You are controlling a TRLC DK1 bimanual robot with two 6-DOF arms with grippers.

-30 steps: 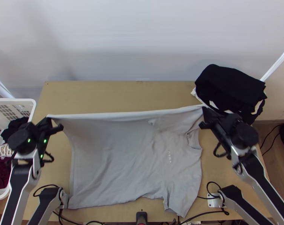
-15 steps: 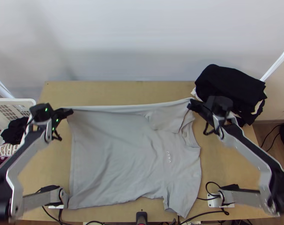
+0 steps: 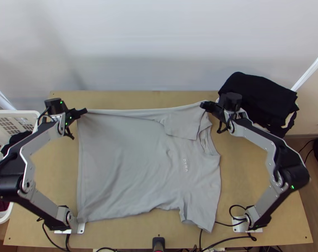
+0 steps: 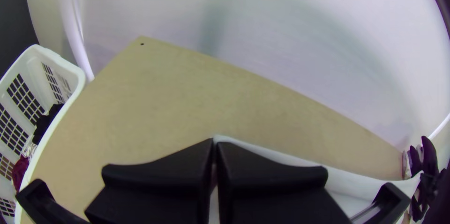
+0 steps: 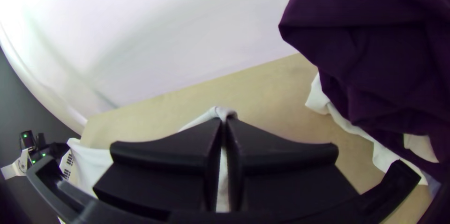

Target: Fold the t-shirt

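Note:
The grey t-shirt (image 3: 129, 164) lies spread sideways on the table, its neckline to the right and one sleeve turned over onto the body near the far edge. My left gripper (image 3: 84, 111) is shut on the shirt's far left corner; in the left wrist view the same gripper (image 4: 214, 142) pinches the pale cloth edge. At the far shoulder side, my right gripper (image 3: 202, 104) is shut on the cloth, and in the right wrist view the gripper (image 5: 223, 120) has a fold of it between its fingertips. The far edge stretches nearly straight between both grippers.
A pile of dark clothes (image 3: 257, 98) with white cloth beneath sits at the table's far right corner, close beside the right gripper. A white basket (image 3: 32, 115) holding clothes stands off the left edge. Cables and a small black device (image 3: 159, 242) are at the near edge.
Both grippers have moved toward the table's far side with the shirt's edge, the left also rightward and the right leftward. The shirt's near edge has slid a little away from the table's near edge.

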